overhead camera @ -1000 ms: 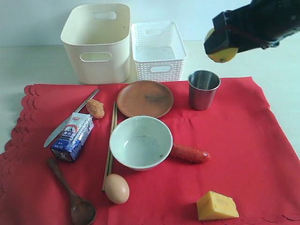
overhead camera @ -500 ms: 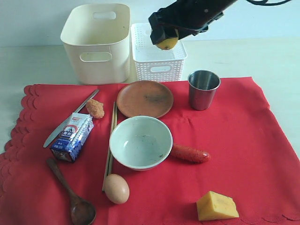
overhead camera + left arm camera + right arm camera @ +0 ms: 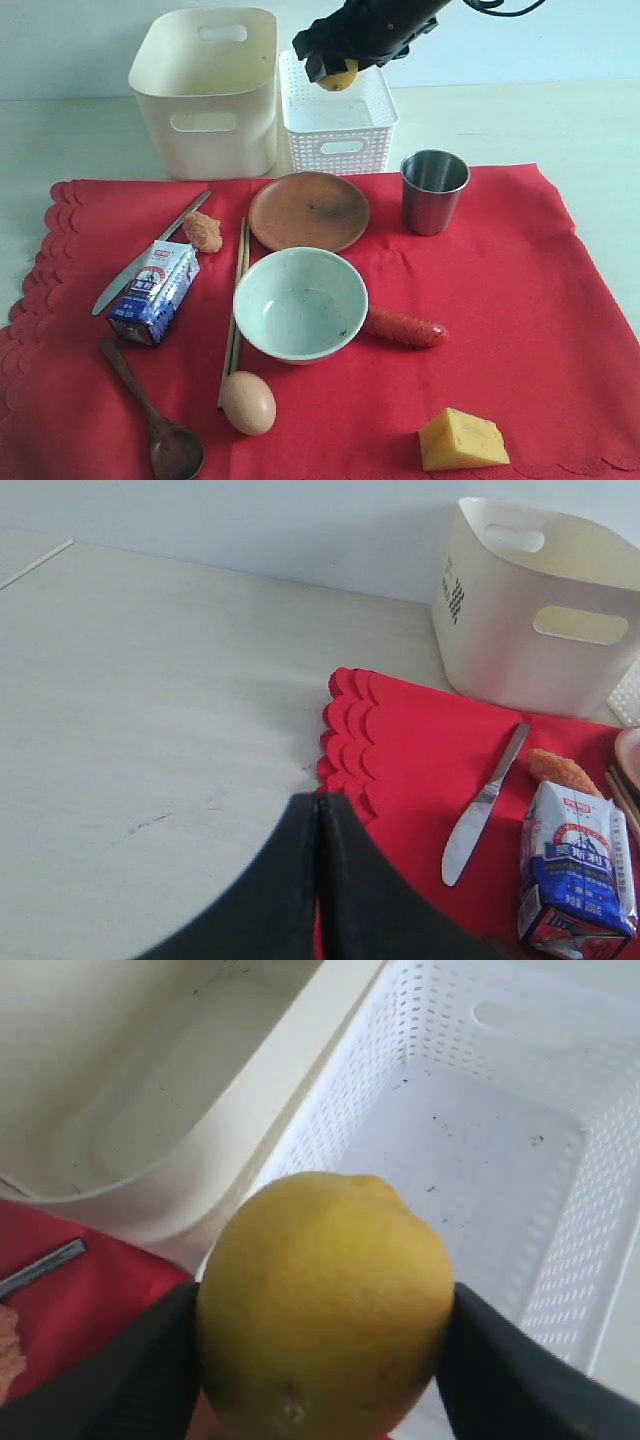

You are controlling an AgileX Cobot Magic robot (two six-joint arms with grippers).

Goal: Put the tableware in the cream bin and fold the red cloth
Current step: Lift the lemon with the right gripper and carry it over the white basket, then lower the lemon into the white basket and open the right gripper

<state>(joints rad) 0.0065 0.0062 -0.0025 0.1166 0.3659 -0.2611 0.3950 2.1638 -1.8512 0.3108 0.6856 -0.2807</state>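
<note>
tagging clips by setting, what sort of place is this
Probably a staged lab setup dressed like a dining table: a red cloth on a plain pale table, a bowl, plate and egg laid out on it, and the right gripper holding a lemon above a white basket.

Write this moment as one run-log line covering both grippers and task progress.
right gripper: shut on lemon, above white lattice basket | left gripper: shut, empty | tableware: all on red cloth, none in cream bin

I'm seeing the exterior camera looking down across the red cloth (image 3: 520, 300) toward the cream bin (image 3: 160, 140); both wrist cameras are catching that bin too, left low and far, right close above.
</note>
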